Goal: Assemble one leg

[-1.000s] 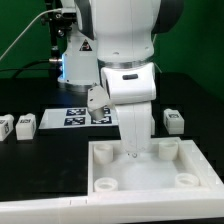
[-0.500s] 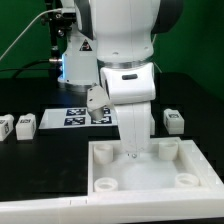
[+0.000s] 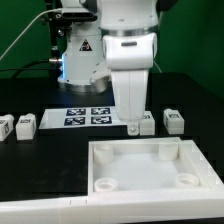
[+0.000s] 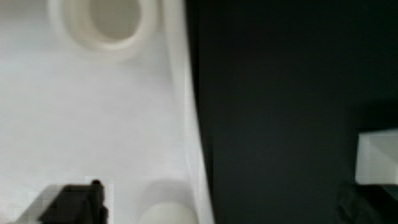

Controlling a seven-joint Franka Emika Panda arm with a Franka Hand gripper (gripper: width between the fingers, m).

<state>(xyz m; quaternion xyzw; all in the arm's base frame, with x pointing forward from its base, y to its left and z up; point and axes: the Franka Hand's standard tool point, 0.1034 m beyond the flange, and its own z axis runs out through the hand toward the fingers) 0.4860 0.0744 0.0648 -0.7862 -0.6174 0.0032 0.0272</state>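
Several small white legs with black-and-white tags lie on the black table: two at the exterior view's left [image 3: 5, 126] [image 3: 26, 124] and two at its right [image 3: 148, 122] [image 3: 174, 120]. My gripper [image 3: 133, 128] hangs above the far edge of the large white tray-like piece [image 3: 155, 172], next to the nearer right leg. In the wrist view the gripper [image 4: 214, 205] is open and empty, with one dark finger [image 4: 71, 203] over the tray piece [image 4: 71, 110]. A white block, apparently a leg [image 4: 377, 158], shows at the frame edge.
The marker board [image 3: 85, 115] lies behind the tray piece, left of the gripper. The tray piece has round corner sockets [image 3: 104, 184] [image 3: 187, 181]; one shows in the wrist view [image 4: 103, 20]. The arm's lit base stands at the back.
The arm has risen nearly straight up, staying above the tray piece's far edge. The hand has turned. Nothing was picked up.
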